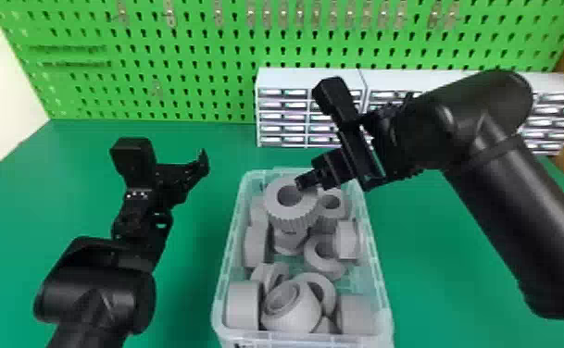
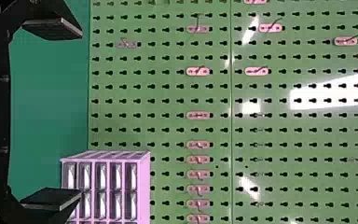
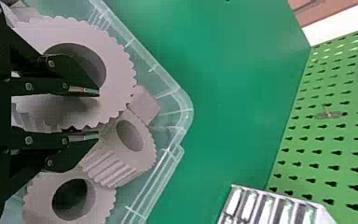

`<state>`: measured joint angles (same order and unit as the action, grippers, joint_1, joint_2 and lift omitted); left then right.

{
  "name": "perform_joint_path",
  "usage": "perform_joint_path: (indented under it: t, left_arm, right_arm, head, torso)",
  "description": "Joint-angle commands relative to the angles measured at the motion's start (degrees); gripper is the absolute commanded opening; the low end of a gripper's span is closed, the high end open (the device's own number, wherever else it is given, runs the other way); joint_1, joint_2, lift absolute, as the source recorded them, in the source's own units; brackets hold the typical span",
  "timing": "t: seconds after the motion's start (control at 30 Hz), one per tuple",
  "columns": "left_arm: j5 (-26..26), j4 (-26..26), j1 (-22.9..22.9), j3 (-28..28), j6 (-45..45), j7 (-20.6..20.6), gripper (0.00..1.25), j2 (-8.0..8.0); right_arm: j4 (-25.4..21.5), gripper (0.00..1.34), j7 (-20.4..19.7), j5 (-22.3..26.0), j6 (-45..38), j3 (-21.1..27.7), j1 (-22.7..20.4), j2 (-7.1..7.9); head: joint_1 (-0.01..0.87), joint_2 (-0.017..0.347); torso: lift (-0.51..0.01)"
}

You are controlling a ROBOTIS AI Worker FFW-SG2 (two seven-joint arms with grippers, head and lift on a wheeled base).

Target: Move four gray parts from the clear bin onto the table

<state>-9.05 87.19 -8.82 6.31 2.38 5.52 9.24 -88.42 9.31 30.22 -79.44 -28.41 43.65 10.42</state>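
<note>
Over the far end of the clear bin (image 1: 380,284), the right end effector (image 1: 313,183) is grasping a big gray gear (image 1: 274,200). It is pinching one side of the ring, with one finger sitting at the hole and the other sitting outside the teeth. The gear is lying tilted above the other gray parts. A smaller gray gear (image 1: 342,209) is sitting just beside it, near the robot's right wall of the bin. Closer to the robot, a round gray part with a hole (image 1: 297,317) is leaning among more gray pieces inside the bin. The bin is standing on the green tabletop (image 1: 192,287). To its left, the left end effector (image 1: 174,179) is hanging over the tabletop, released, with its fingers standing wide apart. White drawers (image 1: 306,77) are standing at the back, in front of a green board with holes (image 1: 202,37).
</note>
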Motion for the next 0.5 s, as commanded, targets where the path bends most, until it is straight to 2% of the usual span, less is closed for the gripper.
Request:
perform_joint_path:
  t: [0.0,0.47]
  left_arm:
    - [0.0,0.0,0.0,-0.1,0.0,0.0,1.16,-0.01]
    - [-0.1,-0.1,0.7,0.1,0.0,0.1,1.16,-0.01]
  right_arm:
    - [-1.7,0.37,0.0,-1.0,-1.6,2.3,-0.3,-0.05]
    - [-5.9,0.37,0.0,-8.3,-6.3,12.3,-2.4,-0.05]
  head:
    - [0.693,0.072]
    - [0.693,0.072]
  torso:
    - [-0.052]
    - [-0.052]
